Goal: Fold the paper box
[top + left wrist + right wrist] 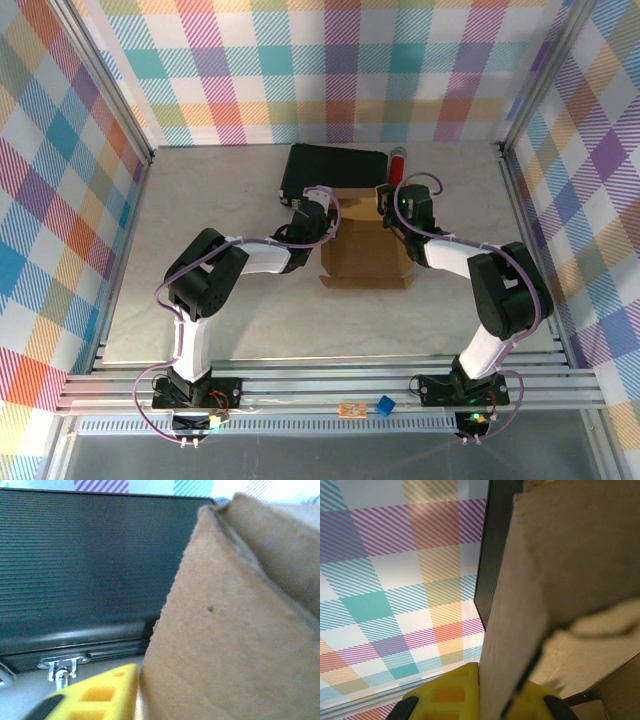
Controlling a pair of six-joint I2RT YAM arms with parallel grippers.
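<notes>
The paper box (pixel 365 255) is brown corrugated cardboard, lying partly folded in the middle of the table with its side walls raised. My left gripper (pixel 330 222) is at the box's left wall. In the left wrist view one yellow finger (pixel 100 695) presses against the outside of that cardboard wall (pixel 230 645), and the other finger is hidden behind it. My right gripper (pixel 390 212) is at the far right corner. In the right wrist view my right gripper (pixel 505 692) is shut on a cardboard wall (pixel 520 605), with a yellow finger on each side.
A black hard case (pixel 335 168) with a handle and metal latch (pixel 60 662) lies directly behind the box, touching or nearly touching it. A red cylinder (pixel 398 162) stands at its right end. Checked walls enclose the table on three sides.
</notes>
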